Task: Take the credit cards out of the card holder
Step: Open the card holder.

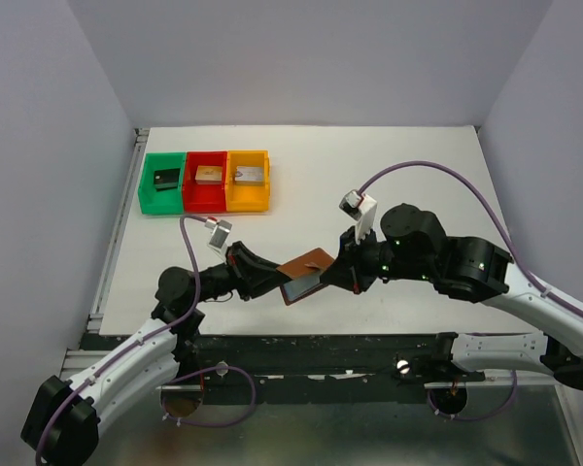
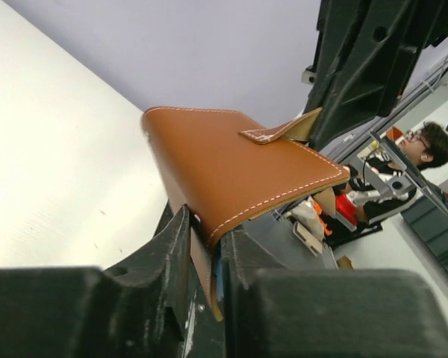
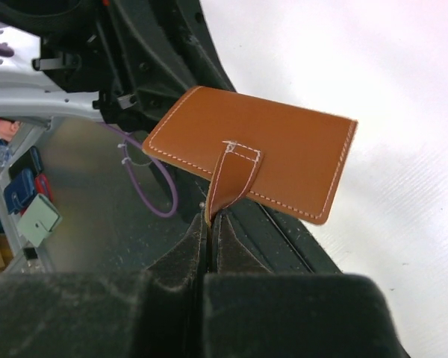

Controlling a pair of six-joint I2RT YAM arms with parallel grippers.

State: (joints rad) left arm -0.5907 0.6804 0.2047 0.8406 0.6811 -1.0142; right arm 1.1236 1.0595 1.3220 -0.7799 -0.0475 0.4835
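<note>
The card holder (image 1: 306, 264), a brown leather bifold wallet, hangs in the air between both arms above the table's near edge. My right gripper (image 3: 211, 224) is shut on its little snap tab (image 3: 235, 175), and the brown outer face (image 3: 284, 153) spreads beyond it. My left gripper (image 2: 209, 224) has its fingers pressed on both sides of the lower flap of the card holder (image 2: 231, 164). A thin pale blue edge (image 2: 219, 277) shows between the leather and one finger, and a broad pale blue surface shows under the brown flap; I cannot tell if they are card or lining. The credit cards are inside.
A green bin (image 1: 162, 182), a red bin (image 1: 206, 181) and an orange bin (image 1: 248, 180) stand in a row at the back left of the white table (image 1: 418, 175), each with a small block inside. Purple cables loop off both wrists.
</note>
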